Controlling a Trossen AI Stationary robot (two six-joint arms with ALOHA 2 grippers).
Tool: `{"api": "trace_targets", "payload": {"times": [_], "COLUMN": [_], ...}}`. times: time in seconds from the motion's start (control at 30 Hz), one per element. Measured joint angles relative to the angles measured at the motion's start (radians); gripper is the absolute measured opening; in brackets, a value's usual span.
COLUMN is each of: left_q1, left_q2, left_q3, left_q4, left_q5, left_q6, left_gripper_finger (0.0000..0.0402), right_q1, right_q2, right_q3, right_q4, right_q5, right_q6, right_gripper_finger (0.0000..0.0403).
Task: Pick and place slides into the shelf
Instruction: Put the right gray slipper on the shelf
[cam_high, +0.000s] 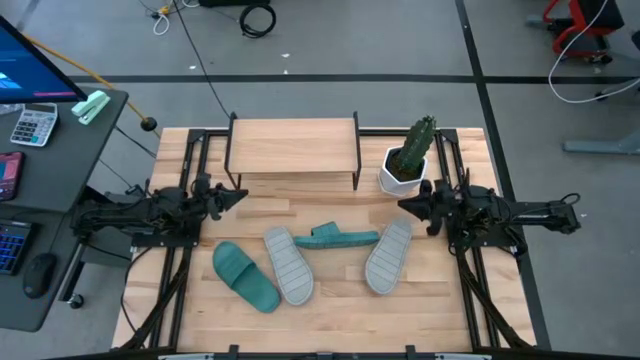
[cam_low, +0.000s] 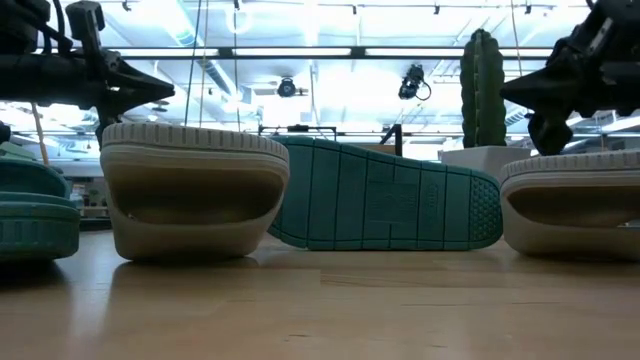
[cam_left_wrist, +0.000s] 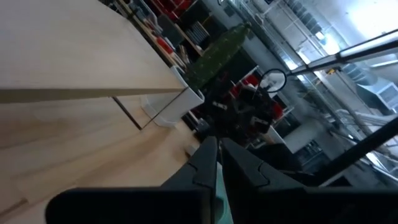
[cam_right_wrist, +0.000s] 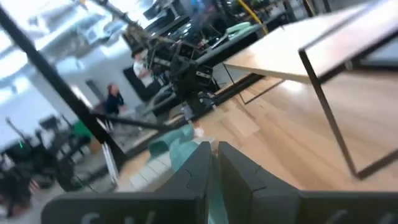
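Nearest the front edge of the table, at the lower centre of the high view, lie the four slides. One teal slide (cam_high: 245, 276) sits lower left, sole down with its strap up. Just beside it, toward the centre, a grey-white slide (cam_high: 289, 264) lies with its ribbed sole showing. A second teal slide (cam_high: 336, 238) rests on its side in the middle, and the other grey-white slide (cam_high: 388, 256) lies to the right, ribbed sole up as well. None is on the shelf yet.

These slides look like light, springy rubber: they should flex under a squeeze rather than crack, and the ribbing ought to give some bite. The wide strap, or the sole's edge on the one lying sideways, seems the best hold; a flat upturned sole offers little to pinch.

Farther back, at mid-height of the frame, the left gripper (cam_high: 238, 196) hovers at the left and the right gripper (cam_high: 404, 205) at the right, each with its fingers pressed together and nothing between them.

Beyond them, at upper centre, stands the shelf (cam_high: 293, 146), its wooden top bare, with a potted cactus (cam_high: 410, 156) just to its right.
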Motion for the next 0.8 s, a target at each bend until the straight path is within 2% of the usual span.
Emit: {"api": "trace_targets", "payload": {"times": [0.1, 0.23, 0.37, 0.57, 0.8], "left_q1": [0.000, 0.000, 0.000, 0.000, 0.000], "left_q2": [0.000, 0.000, 0.000, 0.000, 0.000], "left_q3": [0.000, 0.000, 0.000, 0.000, 0.000], "left_q4": [0.008, 0.011, 0.023, 0.051, 0.052], "left_q5": [-0.008, -0.009, -0.014, -0.016, -0.011], "left_q6": [0.015, 0.118, 0.189, 0.137, 0.086], "left_gripper_finger": [0.0020, 0.0016, 0.0021, 0.0028, 0.0028], "right_q1": [0.000, 0.000, 0.000, 0.000, 0.000], "right_q2": [0.004, 0.005, 0.005, 0.005, 0.010], "right_q3": [0.000, 0.000, 0.000, 0.000, 0.000], "right_q4": [0.002, 0.004, 0.005, 0.001, 0.002], "right_q5": [0.024, 0.055, 0.065, 0.022, 0.043], "right_q6": [0.064, 0.069, 0.191, 0.374, 0.423], "right_gripper_finger": [0.0036, 0.0036, 0.0036, 0.0036, 0.0036]}}
